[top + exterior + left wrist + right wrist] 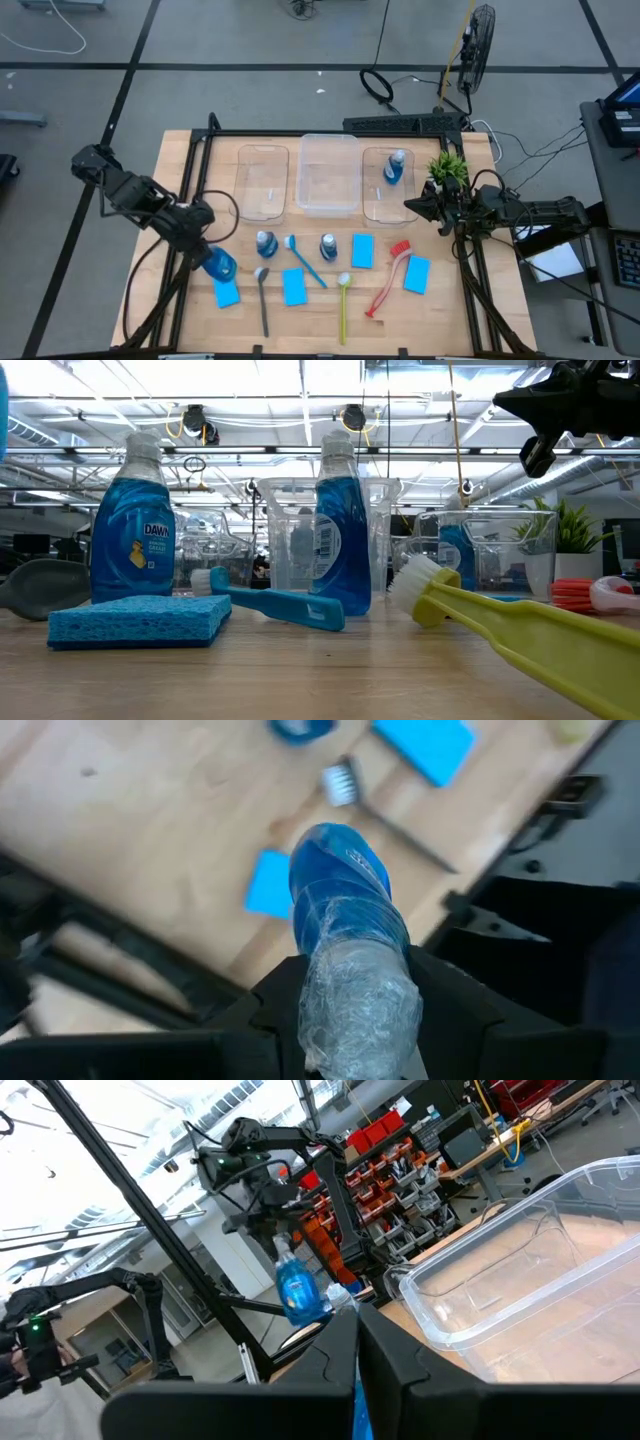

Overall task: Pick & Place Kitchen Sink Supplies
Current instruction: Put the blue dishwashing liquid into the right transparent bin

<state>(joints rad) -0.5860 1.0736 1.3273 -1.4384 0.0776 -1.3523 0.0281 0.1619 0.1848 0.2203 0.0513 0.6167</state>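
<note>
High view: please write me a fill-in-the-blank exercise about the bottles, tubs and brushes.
One robot hand, the ____ one, holds a small blue pale-capped bottle.
Another such bottle stands inside the ____ clear plastic tub. The other hand hovers beside that tub.
The ____ long-handled brush lies between two flat bright-blue sponges.
Missing: left; right; red.

One blue bottle (220,265) is off the table, held by its cap end at the left side. One bottle (395,167) stands in the right tub. Two bottles (266,243) (328,246) stand upright on the table. Four blue sponges (227,293) (294,287) (362,251) (417,274) lie flat. Dark brush (262,299), blue brush (305,261), yellow-green brush (343,306) and red brush (390,279) lie among them.
</note>
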